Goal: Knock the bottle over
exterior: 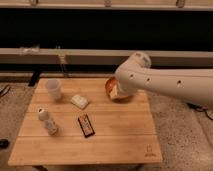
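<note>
bottle (46,121) upright on table (115,135), label unreadable | gripper (116,92) at bowl (108,88), well apart | grip state cannot tell

Pale pincer (116,92) over orange bowl (108,88), speckled whitish bottle (47,122), tan table (120,136).

No legible text; table corner mark (148,150) unreadable; jaws hidden behind arm (170,82) by bowl (110,93).
</note>
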`<state>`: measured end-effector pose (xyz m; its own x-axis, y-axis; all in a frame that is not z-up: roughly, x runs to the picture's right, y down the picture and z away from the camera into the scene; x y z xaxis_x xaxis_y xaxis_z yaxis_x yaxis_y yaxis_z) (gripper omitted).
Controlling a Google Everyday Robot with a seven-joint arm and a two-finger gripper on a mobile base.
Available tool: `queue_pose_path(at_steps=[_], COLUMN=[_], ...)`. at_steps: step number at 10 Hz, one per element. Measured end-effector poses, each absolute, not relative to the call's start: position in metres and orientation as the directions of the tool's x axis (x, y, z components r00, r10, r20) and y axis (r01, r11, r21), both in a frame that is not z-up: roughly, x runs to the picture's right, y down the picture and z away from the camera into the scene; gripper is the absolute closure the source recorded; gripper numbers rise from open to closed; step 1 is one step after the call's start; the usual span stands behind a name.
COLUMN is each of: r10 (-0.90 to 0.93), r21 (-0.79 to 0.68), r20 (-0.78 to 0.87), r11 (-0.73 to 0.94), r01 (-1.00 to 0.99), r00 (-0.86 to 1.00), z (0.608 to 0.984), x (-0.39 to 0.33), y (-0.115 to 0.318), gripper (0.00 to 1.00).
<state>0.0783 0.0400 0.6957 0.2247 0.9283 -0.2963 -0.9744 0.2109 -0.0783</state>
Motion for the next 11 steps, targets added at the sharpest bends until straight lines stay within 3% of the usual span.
queue_pose_path(at_steps=[2, 5, 8, 11], r10=[0.881, 0.785, 0.717, 0.691], r21=[-0.153, -0.193, -0.229, -0.284], r20=[-0.175, -0.08, -0.064, -0.084], r11=[0.418, 0.593, 0.667, 0.674], r01=[-0.896, -0.782, -0.709, -0.682], r00=[0.44, 0.615, 0.694, 0.718], z=[0.642, 0.595, 0.58, 0.589], x=[0.034, -0.007, -0.054, -0.097], y=[0.092, 0.155, 0.188, 0.192], gripper=[0.2, 0.2, 0.2, 0.2])
